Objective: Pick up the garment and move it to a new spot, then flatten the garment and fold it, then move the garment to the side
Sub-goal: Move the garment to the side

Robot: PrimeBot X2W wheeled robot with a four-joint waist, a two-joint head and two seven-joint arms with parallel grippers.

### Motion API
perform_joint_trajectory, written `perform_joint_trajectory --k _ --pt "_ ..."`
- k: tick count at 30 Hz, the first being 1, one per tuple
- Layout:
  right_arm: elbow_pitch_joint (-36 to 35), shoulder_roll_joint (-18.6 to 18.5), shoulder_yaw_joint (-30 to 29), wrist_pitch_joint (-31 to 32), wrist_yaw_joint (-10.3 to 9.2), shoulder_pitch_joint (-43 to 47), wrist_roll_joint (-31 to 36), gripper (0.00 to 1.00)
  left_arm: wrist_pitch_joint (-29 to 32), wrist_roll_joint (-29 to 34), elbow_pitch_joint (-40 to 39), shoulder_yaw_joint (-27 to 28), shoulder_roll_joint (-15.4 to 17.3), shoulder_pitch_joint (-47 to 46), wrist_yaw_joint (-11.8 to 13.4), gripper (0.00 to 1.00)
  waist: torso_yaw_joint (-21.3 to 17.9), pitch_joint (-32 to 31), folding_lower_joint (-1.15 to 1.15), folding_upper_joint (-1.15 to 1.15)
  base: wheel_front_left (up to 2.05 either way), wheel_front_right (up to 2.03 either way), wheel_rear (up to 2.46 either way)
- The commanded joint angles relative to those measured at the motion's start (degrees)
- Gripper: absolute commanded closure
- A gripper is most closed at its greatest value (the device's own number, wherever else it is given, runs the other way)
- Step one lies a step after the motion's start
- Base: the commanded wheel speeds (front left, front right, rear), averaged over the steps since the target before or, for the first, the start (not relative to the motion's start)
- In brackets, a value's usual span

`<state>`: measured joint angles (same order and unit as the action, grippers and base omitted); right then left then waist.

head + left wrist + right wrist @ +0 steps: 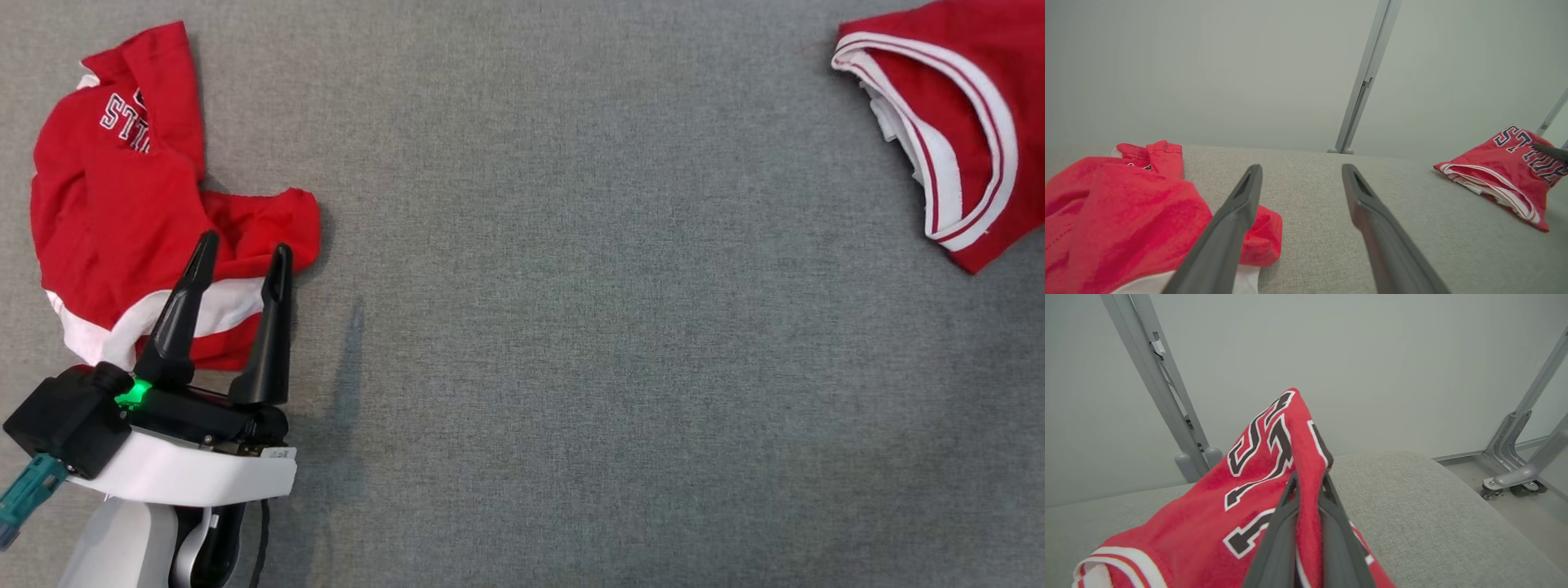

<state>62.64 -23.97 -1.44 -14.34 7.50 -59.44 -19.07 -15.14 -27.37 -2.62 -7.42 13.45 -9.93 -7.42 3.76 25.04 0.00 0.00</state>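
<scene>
Across the head view spreads the grey cloth-covered table [571, 343]. At nine to ten o'clock on it lies the crumpled red jersey [114, 204], bunched in folds, with a white band along its six o'clock edge and white letters near its top. At two o'clock shows the second red jersey [955, 106], smaller in view, its white-and-red striped trim turned toward the middle of the table. The two jerseys are well apart.

My left pincer [242, 245] stands at about eight o'clock. Its fingers are spread apart with nothing between them, and their tips are over the near edge of the crumpled red jersey. Whether they touch it I cannot tell.

My right pincer [1309, 479], seen from its own wrist, is clamped on a raised fold of the second red jersey. Black, white-edged letters run up the cloth toward eleven o'clock. A small green light [133, 394] glows at the base of my left pincer.
</scene>
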Motion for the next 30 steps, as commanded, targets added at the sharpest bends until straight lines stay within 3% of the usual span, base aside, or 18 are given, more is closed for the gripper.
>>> perform_joint_trajectory --k 1,10,17,18,19,20,21,30 --pt "1.3 -1.2 -2.3 -0.7 -0.01 -2.0 1.9 1.0 0.0 -0.3 -0.3 0.0 0.6 -1.2 -0.1 0.0 -0.2 2.2 0.0 0.0 0.0 0.0 0.0" --pt "3.1 -0.8 -15.4 -1.0 -0.01 -5.8 14.2 1.0 0.0 -0.5 -1.7 -0.4 1.7 -2.1 -0.1 0.0 -0.1 4.5 0.0 0.0 0.0 0.0 0.0" --pt "2.0 1.4 -27.3 0.8 -0.01 -5.0 29.7 1.0 0.0 -0.4 -1.3 -0.6 1.3 -1.8 -0.1 0.0 -0.3 4.1 0.0 0.0 0.0 0.0 0.0" --pt "0.8 2.1 -29.0 1.3 -0.01 -4.6 32.1 0.9 0.0 -0.4 -1.2 -0.7 1.3 -1.8 -0.1 0.0 -0.3 3.9 0.0 0.0 0.0 0.0 0.0" --pt "-0.5 3.0 -30.6 1.6 -0.01 -4.2 34.3 0.55 0.0 -0.5 -1.1 -0.8 1.3 -1.8 -0.1 0.0 -0.4 3.7 0.0 0.0 0.0 0.0 0.0" --pt "-0.5 3.0 -30.6 1.6 -0.01 -4.2 34.3 0.55 0.0 -0.5 -1.1 -0.8 1.3 -1.8 -0.1 0.0 -0.4 3.7 0.0 0.0 0.0 0.0 0.0" --pt "-1.7 4.0 -32.1 2.1 -0.01 -3.9 36.2 0.0 0.0 -0.5 -1.1 -1.0 1.3 -1.9 -0.1 0.0 -0.4 3.4 0.0 0.0 0.0 0.0 0.0" --pt "-9.9 12.2 -40.2 3.4 -0.01 -0.1 48.3 0.0 0.0 -0.3 0.5 -1.6 0.2 -0.5 -0.1 0.0 -0.7 -1.8 0.0 0.0 0.0 0.0 0.0"
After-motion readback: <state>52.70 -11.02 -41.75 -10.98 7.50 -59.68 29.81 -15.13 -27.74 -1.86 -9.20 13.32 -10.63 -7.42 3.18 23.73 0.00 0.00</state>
